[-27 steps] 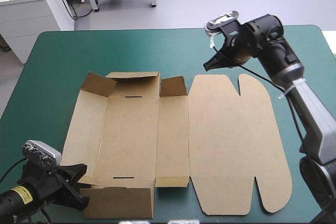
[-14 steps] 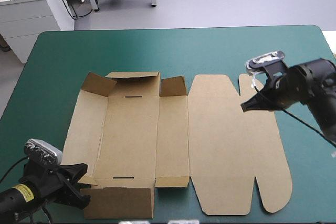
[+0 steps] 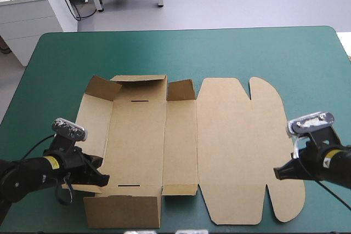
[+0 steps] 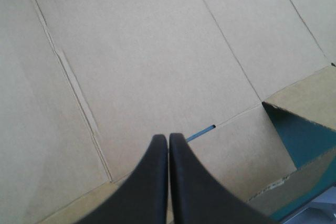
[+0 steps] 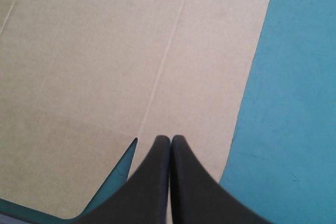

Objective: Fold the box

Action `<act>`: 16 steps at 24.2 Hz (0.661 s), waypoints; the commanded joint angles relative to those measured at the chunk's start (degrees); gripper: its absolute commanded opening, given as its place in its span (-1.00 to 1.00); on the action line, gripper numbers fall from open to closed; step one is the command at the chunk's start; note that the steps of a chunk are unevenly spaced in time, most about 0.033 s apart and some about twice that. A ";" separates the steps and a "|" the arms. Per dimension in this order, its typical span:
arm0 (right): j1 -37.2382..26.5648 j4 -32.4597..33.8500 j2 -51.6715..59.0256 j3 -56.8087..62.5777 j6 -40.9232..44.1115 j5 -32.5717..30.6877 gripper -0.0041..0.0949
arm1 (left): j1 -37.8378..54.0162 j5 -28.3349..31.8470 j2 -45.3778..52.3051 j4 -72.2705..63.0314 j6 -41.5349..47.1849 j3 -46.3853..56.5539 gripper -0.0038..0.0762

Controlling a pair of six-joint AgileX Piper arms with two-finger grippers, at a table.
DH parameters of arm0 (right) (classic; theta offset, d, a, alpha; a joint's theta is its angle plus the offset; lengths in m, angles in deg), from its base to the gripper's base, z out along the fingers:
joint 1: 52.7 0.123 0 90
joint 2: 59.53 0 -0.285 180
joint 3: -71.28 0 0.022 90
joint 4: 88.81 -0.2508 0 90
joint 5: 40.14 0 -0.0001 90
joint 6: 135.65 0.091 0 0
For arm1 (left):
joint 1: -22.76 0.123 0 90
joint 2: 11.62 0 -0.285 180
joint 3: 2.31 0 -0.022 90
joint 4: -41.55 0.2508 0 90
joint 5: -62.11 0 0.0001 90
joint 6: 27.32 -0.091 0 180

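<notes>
From where I stand, the brown box (image 3: 181,146) lies opened out in the middle of the table (image 3: 164,53), well inside the teal-green cover on every side but the near one. Its left half is a shallow tray: the far flap (image 3: 140,85) leans up, the left wall (image 3: 90,130) tilts outward, and the near flap (image 3: 123,211) sticks out toward the table's near edge. The right half, the lid (image 3: 241,146), rests flat with its rounded tabs at the right. The left gripper (image 3: 103,178) is well above the tray's near-left corner, its black fingers (image 4: 152,182) pressed together into one point with nothing between them; in its wrist view a thin slot (image 4: 201,132) in the board lies just ahead of the tip. The right gripper (image 3: 277,173) is at the lid's right edge, toward the near tab, and its fingers (image 5: 184,182) are likewise pressed tight and bare, the tip over the board beside a narrow notch (image 5: 122,167) where the cover shows through. Neither tip touches the board.
</notes>
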 commanded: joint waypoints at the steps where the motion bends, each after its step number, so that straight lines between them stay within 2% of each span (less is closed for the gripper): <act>1: -0.25 0.00 5.77 3.11 0.91 2.30 -0.95 | -0.13 2.28 -5.16 -1.16 0.17 -5.65 -0.92; 10: -0.25 0.00 19.45 11.50 4.31 1.01 -0.96 | 0.73 -6.75 -19.11 -1.60 -4.74 -19.63 -0.92; 15: -0.25 0.44 21.76 12.01 4.31 0.24 -0.96 | 11.29 -7.35 -20.87 -5.47 -8.01 -20.25 -0.90; 16: -0.25 0.44 21.76 12.01 4.20 0.10 -0.96 | 17.31 -8.77 -20.81 -8.87 -11.59 -20.25 -0.90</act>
